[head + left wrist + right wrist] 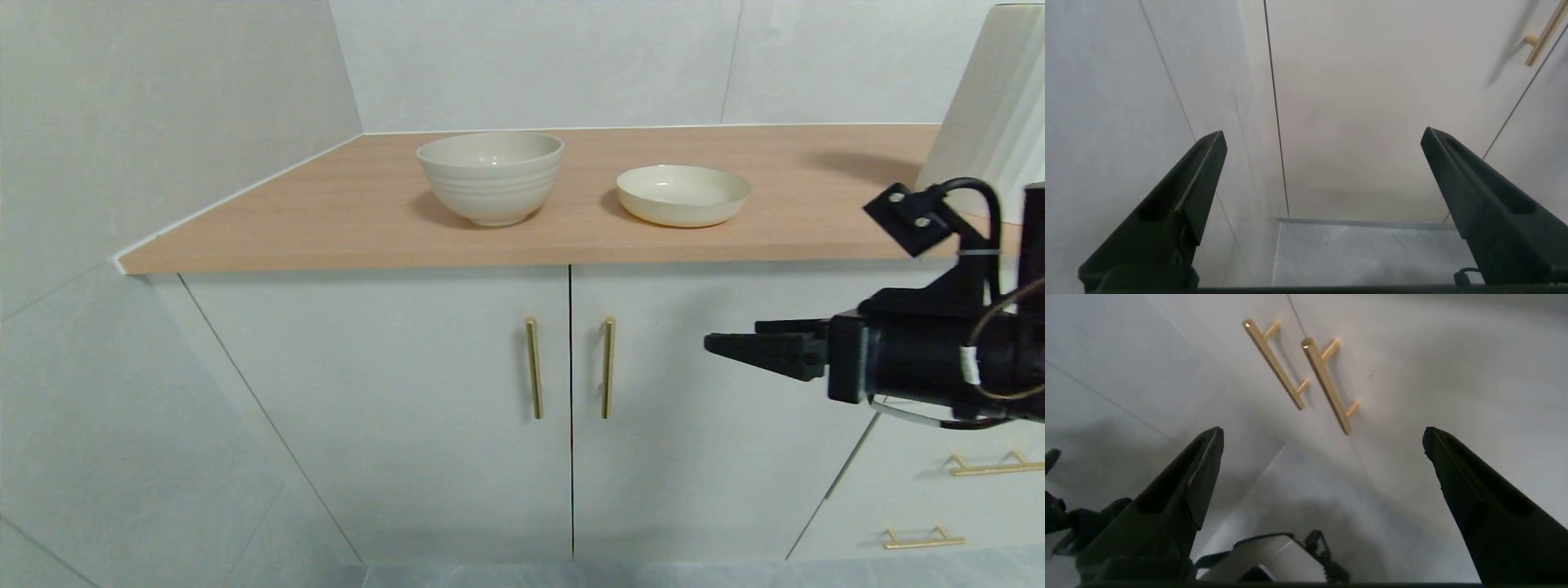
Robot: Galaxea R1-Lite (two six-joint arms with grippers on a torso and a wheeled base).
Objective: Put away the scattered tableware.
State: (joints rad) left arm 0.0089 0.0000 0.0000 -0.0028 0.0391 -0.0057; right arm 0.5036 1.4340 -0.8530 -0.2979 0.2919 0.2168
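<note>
Nothing is picked up yet. The bowl and the shallow dish sit upright on the worktop, side by side but apart. The bowl is toward the robot's left and the dish toward its right. Both are above the closed cupboard.

The right gripper hangs in front of the right door, below the worktop edge at about handle height. It points sideways toward the robot's left, straight at the right handle. Its fingers are spread wide with nothing between them.

The relation you need:
- The right handle is a vertical bar with its long axis up-down.
- It lies to the left of the fingertips at the same height, near but not touching.
- The left handle is just beyond it, across the door seam.
- The dish is up and slightly left of the gripper, on top of the worktop. The bowl is further left.
- The right arm is the nearer one for the handle and the dish.

The left gripper is also spread and empty, and it faces the cupboard front low down, by the floor. A blurred gold bar shows at the edge of that view. It's probably a door handle, but I can't tell which one.

My read is that the doors have to open before anything gets stowed, so the right handle is your natural first grab. The finger gap must straddle a vertical bar, so check that it runs across the bar before you close. If you go for the dish instead, you have to clear the worktop edge first.
</note>
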